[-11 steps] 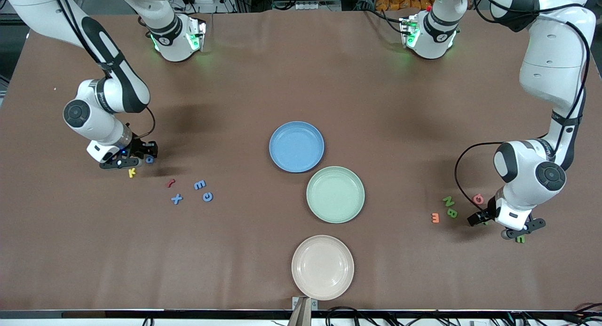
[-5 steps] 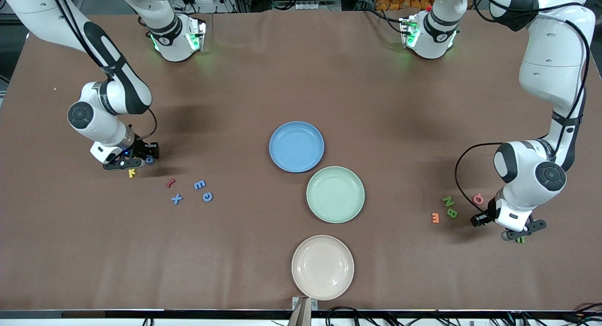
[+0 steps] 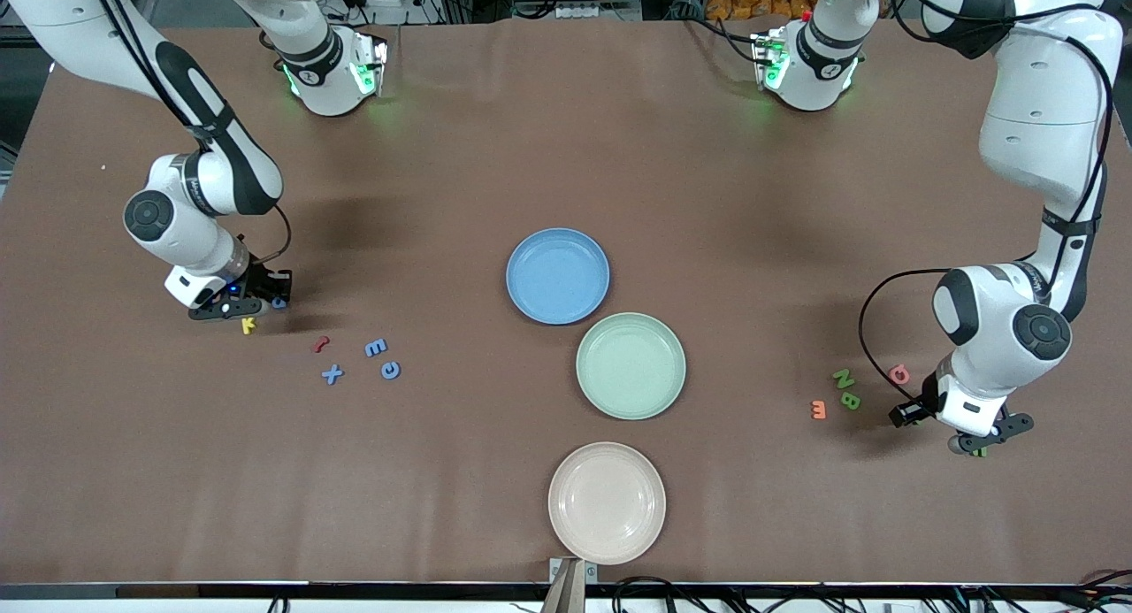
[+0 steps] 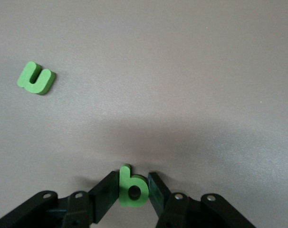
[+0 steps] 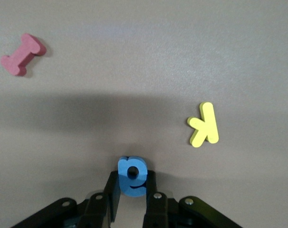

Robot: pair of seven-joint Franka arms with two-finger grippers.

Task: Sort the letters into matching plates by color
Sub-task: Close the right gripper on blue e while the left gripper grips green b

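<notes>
My left gripper [image 3: 911,412] is low over the table at the left arm's end, shut on a green letter b [image 4: 133,186]. A green u [image 4: 36,79] lies loose close by. My right gripper [image 3: 278,291] is low at the right arm's end, shut on a blue letter [image 5: 132,175]. Beside it lie a yellow k [image 5: 203,125] and a red piece [image 5: 23,54]. The blue plate [image 3: 557,275], the green plate [image 3: 631,365] and the beige plate [image 3: 607,502] stand empty mid-table.
Near the right gripper lie blue letters E [image 3: 376,348], X [image 3: 332,374] and G [image 3: 391,370]. Near the left gripper lie green N [image 3: 843,379], green B [image 3: 851,401], an orange letter [image 3: 819,409] and a pink one [image 3: 899,374].
The left hand has shifted slightly and shut on the green letter. The right hand has shifted a little over the blue letter. Nothing else has moved.
</notes>
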